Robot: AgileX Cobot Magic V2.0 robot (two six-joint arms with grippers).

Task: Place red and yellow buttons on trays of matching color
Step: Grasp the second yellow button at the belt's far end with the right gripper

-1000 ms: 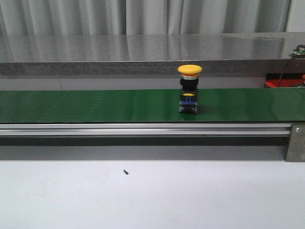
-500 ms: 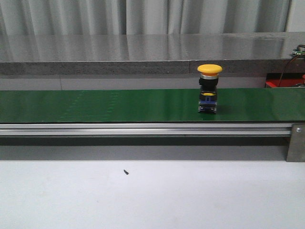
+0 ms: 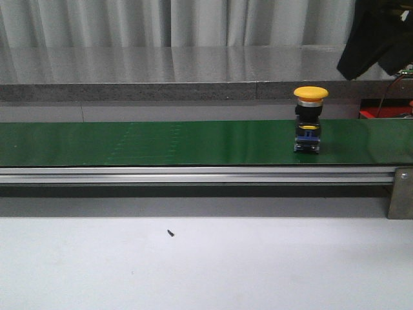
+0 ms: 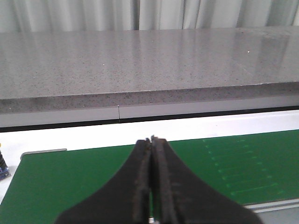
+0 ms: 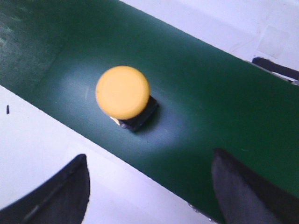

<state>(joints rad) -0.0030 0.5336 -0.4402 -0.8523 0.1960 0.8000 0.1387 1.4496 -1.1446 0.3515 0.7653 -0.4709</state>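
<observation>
A yellow button (image 3: 310,120) with a black and blue base stands upright on the green conveyor belt (image 3: 161,142), toward its right end. My right arm (image 3: 371,35) shows as a dark shape above and to the right of it. In the right wrist view the yellow button (image 5: 123,91) is seen from above, ahead of my open right gripper (image 5: 149,156), which holds nothing. My left gripper (image 4: 152,139) is shut and empty over the belt (image 4: 70,177). No red button and no trays are in view.
An aluminium rail (image 3: 193,174) with a metal bracket (image 3: 400,194) runs along the belt's front. A grey stone ledge (image 3: 161,71) lies behind it. White table (image 3: 206,265) lies in front, with a black speck (image 3: 170,233). Something red (image 3: 374,113) sits at far right.
The yellow button has travelled to the right along the belt. My right arm has come into the front view at the top right.
</observation>
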